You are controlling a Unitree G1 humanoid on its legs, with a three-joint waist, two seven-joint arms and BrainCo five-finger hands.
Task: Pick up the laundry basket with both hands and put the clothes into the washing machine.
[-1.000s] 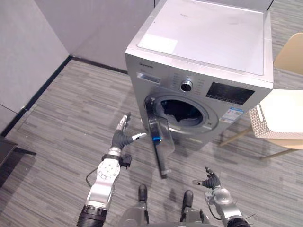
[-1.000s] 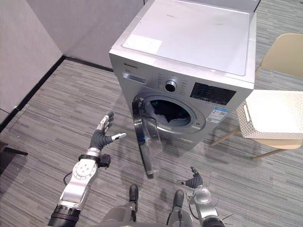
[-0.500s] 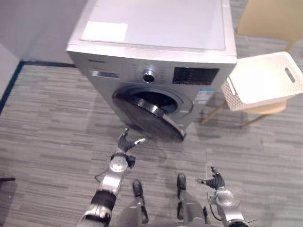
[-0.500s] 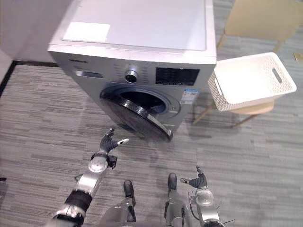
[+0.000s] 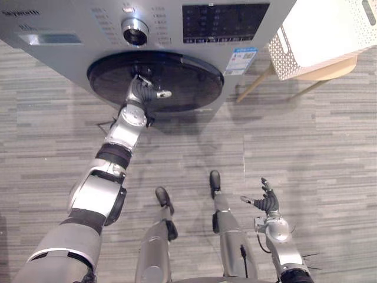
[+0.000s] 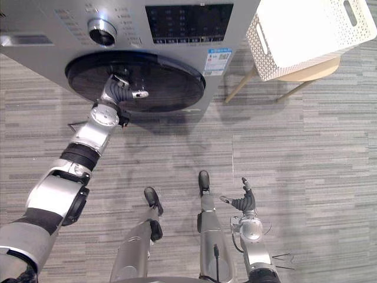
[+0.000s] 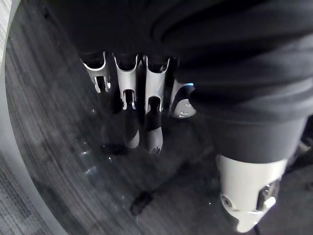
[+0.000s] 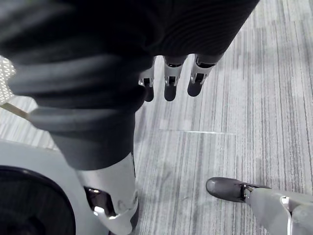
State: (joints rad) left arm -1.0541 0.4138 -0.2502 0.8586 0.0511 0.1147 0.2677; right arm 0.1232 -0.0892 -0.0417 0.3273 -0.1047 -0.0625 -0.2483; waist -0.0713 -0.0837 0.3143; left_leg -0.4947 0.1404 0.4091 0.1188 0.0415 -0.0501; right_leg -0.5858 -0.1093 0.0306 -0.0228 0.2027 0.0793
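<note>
Dark, glossy glass makes up the round door [image 5: 188, 82] of the silver-grey washing machine [image 5: 70, 23]. My left hand [image 5: 141, 93] lies on it with fingers [image 7: 128, 84] straight, their tips touching the smooth pane and holding nothing. My right hand [image 5: 268, 203] hangs low over the striped grey floor [image 5: 306, 135], fingers loosely spread and empty. The laundry basket [image 5: 284, 59], white plastic with perforated walls and a slot handle, sits on a pale wooden chair [image 5: 330, 67], well beyond my right hand and far from my left.
</note>
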